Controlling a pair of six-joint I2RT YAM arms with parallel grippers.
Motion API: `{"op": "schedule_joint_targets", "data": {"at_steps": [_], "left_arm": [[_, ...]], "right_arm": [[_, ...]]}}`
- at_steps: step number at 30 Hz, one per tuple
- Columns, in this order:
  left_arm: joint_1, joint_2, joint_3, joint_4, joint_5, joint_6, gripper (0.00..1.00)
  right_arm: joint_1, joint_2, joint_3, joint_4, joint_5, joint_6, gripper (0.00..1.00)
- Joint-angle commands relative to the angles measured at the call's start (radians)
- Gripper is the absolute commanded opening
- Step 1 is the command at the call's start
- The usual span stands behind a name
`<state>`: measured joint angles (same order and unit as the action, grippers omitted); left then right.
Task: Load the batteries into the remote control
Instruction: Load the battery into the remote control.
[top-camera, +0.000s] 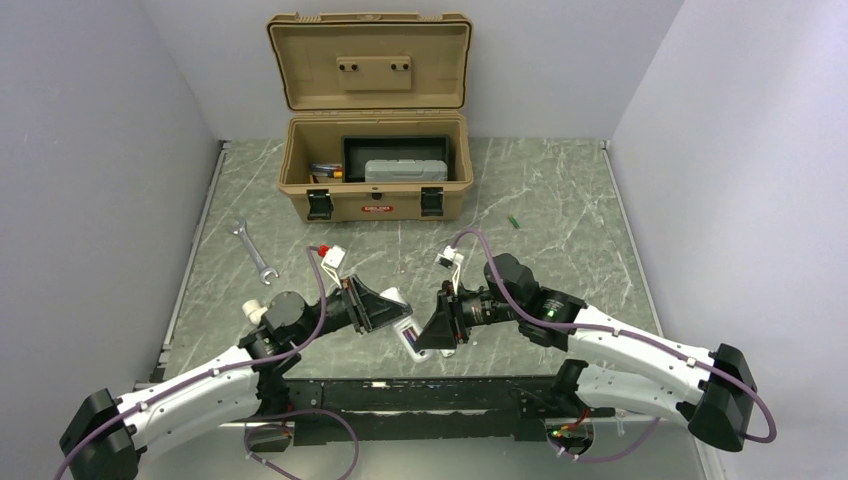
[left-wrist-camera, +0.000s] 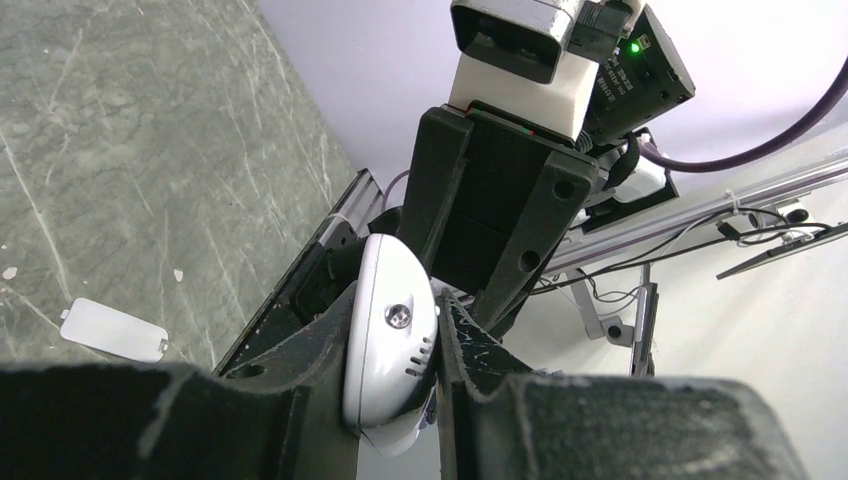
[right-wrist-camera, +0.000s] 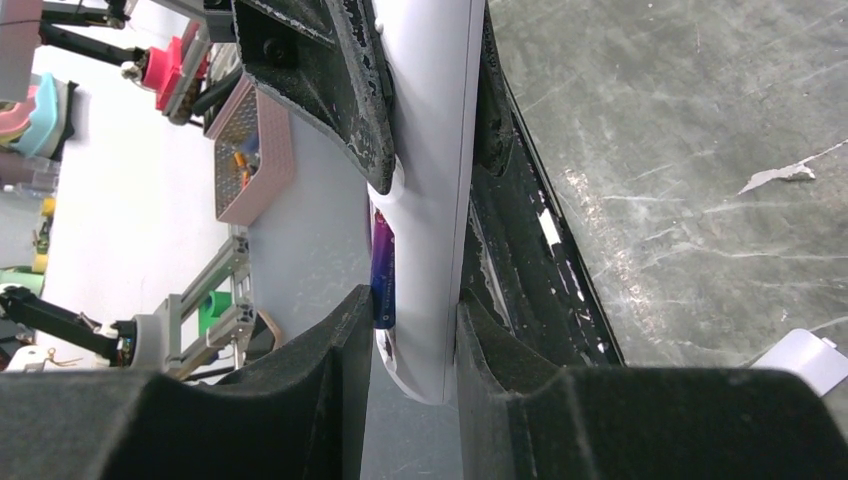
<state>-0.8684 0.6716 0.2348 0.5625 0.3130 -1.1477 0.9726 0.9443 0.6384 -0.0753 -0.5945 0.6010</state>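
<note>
My left gripper (top-camera: 388, 308) is shut on one end of the white remote control (top-camera: 408, 330) and holds it above the table's near edge; that end shows between its fingers in the left wrist view (left-wrist-camera: 385, 335). My right gripper (top-camera: 438, 328) is shut across the remote's other end (right-wrist-camera: 432, 180). The dark purple battery (right-wrist-camera: 383, 270) sits inside the remote's open battery compartment. The green battery (top-camera: 513, 222) lies on the table at the far right, away from both grippers.
An open tan toolbox (top-camera: 372, 190) stands at the back. A silver wrench (top-camera: 252, 250) lies at the left. A small loose white plastic tab (left-wrist-camera: 112, 330) lies on the table near the front rail and also shows in the right wrist view (right-wrist-camera: 805, 360).
</note>
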Motion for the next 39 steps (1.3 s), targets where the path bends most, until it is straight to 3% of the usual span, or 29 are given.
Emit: {"op": "schedule_joint_targets", "data": {"at_steps": [1, 19, 24, 28, 35, 37, 39], "left_arm": [[-0.015, 0.001, 0.006, 0.120, -0.097, -0.099, 0.00], [-0.032, 0.004, 0.000, 0.083, -0.140, -0.094, 0.00], [-0.032, -0.034, -0.005, -0.014, -0.139, -0.054, 0.00], [-0.032, -0.076, -0.029, -0.075, -0.154, -0.046, 0.00], [-0.033, -0.112, -0.021, -0.154, -0.158, -0.029, 0.00], [-0.032, -0.116, -0.014, -0.171, -0.156, -0.025, 0.00], [-0.033, -0.115, -0.008, -0.182, -0.154, -0.020, 0.00]], "right_arm": [[0.019, 0.020, 0.048, -0.005, 0.084, -0.077, 0.00], [0.043, -0.001, 0.080, -0.056, 0.132, -0.129, 0.00], [0.041, -0.074, 0.093, -0.067, 0.164, -0.155, 0.34], [0.040, -0.135, 0.122, -0.112, 0.236, -0.180, 0.50], [0.007, -0.159, 0.199, -0.323, 0.687, -0.168, 0.59], [-0.071, -0.102, 0.241, -0.426, 0.802, -0.168, 0.62], [-0.223, -0.035, 0.253, -0.476, 0.779, -0.192, 0.63]]}}
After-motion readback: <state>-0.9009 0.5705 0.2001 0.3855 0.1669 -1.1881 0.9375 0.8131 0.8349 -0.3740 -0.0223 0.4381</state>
